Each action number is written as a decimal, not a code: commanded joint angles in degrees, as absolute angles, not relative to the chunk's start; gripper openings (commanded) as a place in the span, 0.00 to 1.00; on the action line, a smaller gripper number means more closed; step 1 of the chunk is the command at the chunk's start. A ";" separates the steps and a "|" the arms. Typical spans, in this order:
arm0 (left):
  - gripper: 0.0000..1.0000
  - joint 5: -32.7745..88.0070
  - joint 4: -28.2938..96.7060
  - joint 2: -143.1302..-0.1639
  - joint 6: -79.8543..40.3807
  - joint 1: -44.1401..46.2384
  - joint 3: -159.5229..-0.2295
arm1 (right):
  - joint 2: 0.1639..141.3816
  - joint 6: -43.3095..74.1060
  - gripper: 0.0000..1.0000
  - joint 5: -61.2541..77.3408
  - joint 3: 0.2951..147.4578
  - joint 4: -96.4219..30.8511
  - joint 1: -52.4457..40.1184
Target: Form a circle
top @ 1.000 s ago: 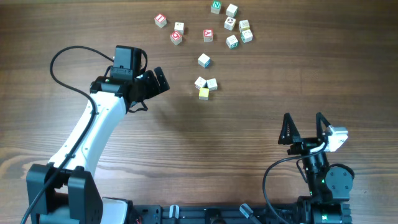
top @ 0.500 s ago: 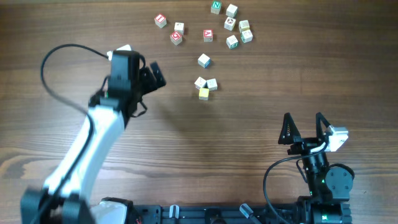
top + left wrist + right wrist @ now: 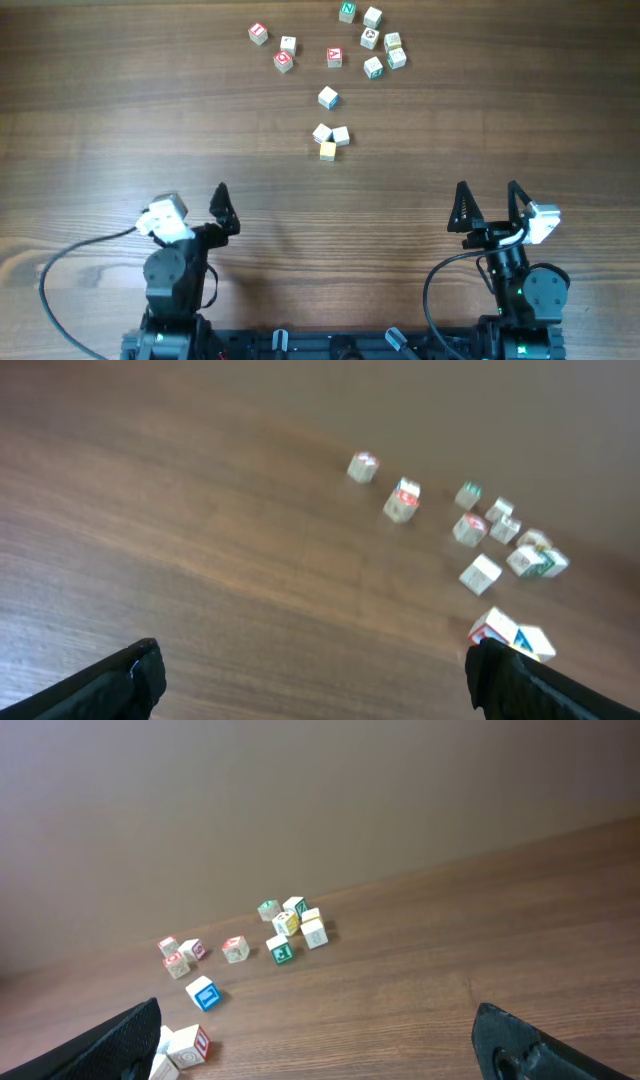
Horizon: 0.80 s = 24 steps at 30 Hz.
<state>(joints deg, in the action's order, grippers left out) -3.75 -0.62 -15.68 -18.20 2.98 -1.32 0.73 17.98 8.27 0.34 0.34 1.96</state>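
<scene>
Small pale wooden letter cubes lie scattered at the far middle of the table in loose groups, and no circle shows among them. A tight cluster of three, one of them yellow (image 3: pixel 328 150), lies nearest the arms. A blue-edged cube (image 3: pixel 328 97) sits alone behind it. More cubes spread at the far middle. My left gripper (image 3: pixel 195 207) hovers at the near left, open and empty. My right gripper (image 3: pixel 488 195) rests at the near right, also open and empty. The left wrist view shows the cluster (image 3: pixel 505 630) by my right finger (image 3: pixel 540 685).
Bare wood table (image 3: pixel 150 110) lies between both grippers and the cubes. In the right wrist view the blue-edged cube (image 3: pixel 204 992) and the cluster (image 3: pixel 185 1047) lie at the lower left, and a plain wall (image 3: pixel 320 800) stands beyond the table's far edge.
My left arm has pulled back from its reach near the cubes to the near left edge. The cubes and my right arm have not moved.
</scene>
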 commanded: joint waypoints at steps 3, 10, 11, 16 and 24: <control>1.00 -2.09 1.54 -8.69 -10.28 2.33 -0.34 | 0.27 18.39 1.00 7.66 0.30 0.54 2.22; 1.00 -0.75 4.36 -4.82 -8.97 2.07 -0.32 | 0.27 18.39 1.00 7.66 0.30 0.54 2.22; 1.00 -0.19 4.45 -3.18 -8.93 2.07 -0.34 | 0.27 18.37 1.00 7.66 0.30 0.54 2.22; 1.00 0.27 4.49 -0.78 -6.35 0.75 -0.32 | 0.27 18.39 1.00 7.66 0.30 0.54 2.22; 1.00 0.60 4.43 -0.16 -6.42 -1.08 -0.34 | 0.27 18.39 1.00 7.66 0.30 0.54 2.22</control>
<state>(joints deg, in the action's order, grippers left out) -0.51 4.19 -0.84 -7.55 -0.36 -0.58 0.73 17.98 8.27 0.34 0.36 1.96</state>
